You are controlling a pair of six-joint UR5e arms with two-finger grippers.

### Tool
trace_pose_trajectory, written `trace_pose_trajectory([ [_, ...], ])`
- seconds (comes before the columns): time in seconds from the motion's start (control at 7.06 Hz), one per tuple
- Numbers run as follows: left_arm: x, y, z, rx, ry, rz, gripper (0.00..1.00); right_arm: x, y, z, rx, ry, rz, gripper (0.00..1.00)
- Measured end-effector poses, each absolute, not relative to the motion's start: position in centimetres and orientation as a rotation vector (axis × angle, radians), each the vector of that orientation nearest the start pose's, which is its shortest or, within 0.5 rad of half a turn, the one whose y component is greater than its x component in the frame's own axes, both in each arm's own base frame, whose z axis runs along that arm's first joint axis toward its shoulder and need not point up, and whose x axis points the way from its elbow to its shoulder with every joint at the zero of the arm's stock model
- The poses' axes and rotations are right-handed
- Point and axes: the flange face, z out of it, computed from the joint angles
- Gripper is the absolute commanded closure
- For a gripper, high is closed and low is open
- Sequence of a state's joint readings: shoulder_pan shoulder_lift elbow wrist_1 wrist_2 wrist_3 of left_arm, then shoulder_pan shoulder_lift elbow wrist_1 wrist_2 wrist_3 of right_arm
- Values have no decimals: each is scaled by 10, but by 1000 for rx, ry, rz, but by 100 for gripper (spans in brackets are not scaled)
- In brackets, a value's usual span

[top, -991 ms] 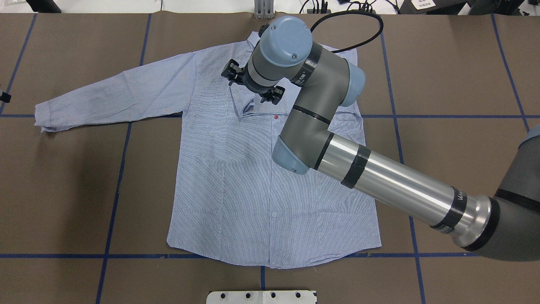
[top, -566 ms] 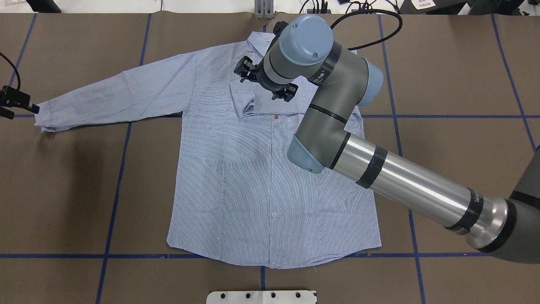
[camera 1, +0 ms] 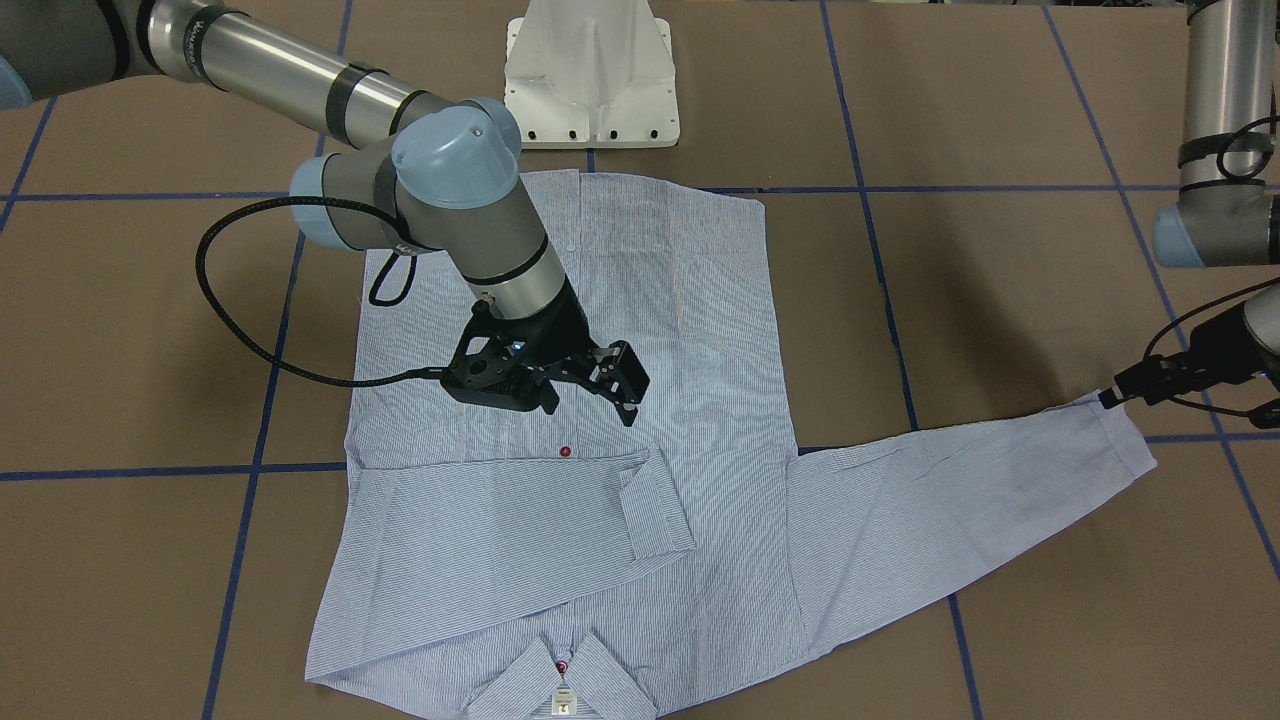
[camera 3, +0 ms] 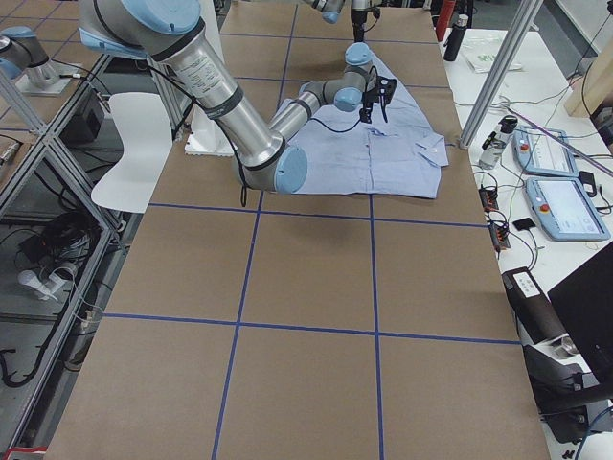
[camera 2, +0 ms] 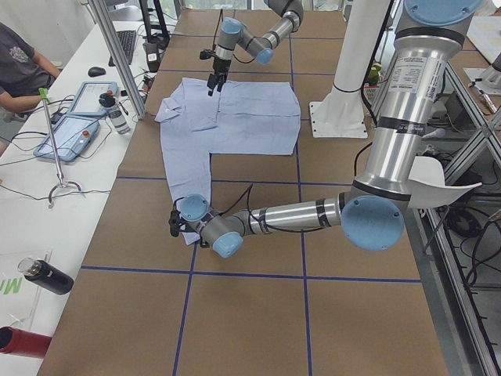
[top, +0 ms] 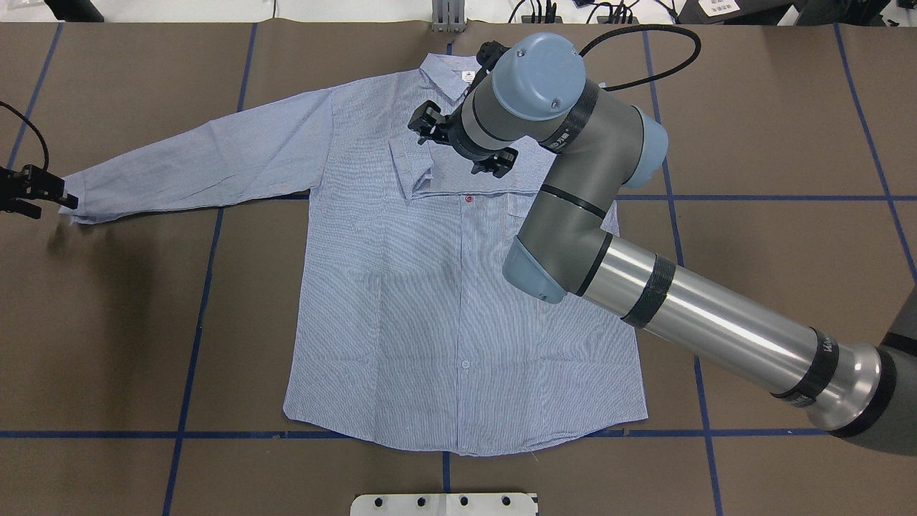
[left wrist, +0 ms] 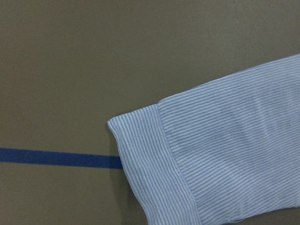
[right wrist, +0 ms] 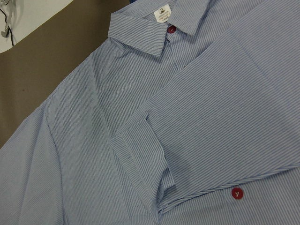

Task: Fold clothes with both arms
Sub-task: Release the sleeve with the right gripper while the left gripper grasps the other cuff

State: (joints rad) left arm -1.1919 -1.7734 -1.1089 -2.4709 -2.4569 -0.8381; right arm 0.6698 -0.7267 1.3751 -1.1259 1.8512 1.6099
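Pinching both layers of the outstretched cuff [left wrist: 154, 164], then carrying it low toward 3 o'clock, looks right — shirt [top: 401, 308] lies flat, front up, left gripper [top: 57, 195] at that cuff at 9 o'clock (grip state can't tell), right gripper [camera 1: 590, 403] spread, hovering over the folded sleeve [camera 1: 500, 520].
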Motion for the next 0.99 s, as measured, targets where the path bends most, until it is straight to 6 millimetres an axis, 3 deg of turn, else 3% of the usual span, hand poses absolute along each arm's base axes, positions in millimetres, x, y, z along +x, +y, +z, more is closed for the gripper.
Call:
trace_pose_trajectory([
  [0.28, 169, -565, 669, 4, 1037, -127, 36, -531, -555, 164, 98, -1120, 481, 0],
  [0.57, 174, -568, 665, 9, 1034, -122, 61, -531, -555, 165, 97, -1120, 483, 0],
  [0.71, 176, -569, 665, 13, 1029, -121, 93, -532, -555, 166, 97, -1119, 483, 0],
  [0.85, 176, -569, 665, 19, 1022, -124, 100, -532, -555, 166, 97, -1118, 483, 0],
  [0.99, 177, -570, 664, 24, 1019, -124, 100, -532, -554, 165, 96, -1119, 482, 0],
])
